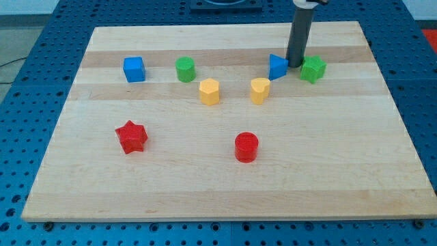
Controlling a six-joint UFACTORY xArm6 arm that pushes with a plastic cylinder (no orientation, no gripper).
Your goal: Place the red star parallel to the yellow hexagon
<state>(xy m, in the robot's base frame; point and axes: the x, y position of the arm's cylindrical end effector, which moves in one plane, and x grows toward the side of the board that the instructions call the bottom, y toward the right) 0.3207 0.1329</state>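
The red star [131, 137] lies near the view's left on the near half of the wooden board [341, 178], well apart from the yellow hexagon [209, 91] farther up toward the middle. A yellow heart-like block [259, 90] sits right of the hexagon, a red cylinder [246, 147] nearer. Far left are a blue cube [134, 69] and green cylinder [185, 69]. My tip [295, 65] stands between the blue triangular block [277, 66] and green star [313, 69]; there is no pincer, only the rod.
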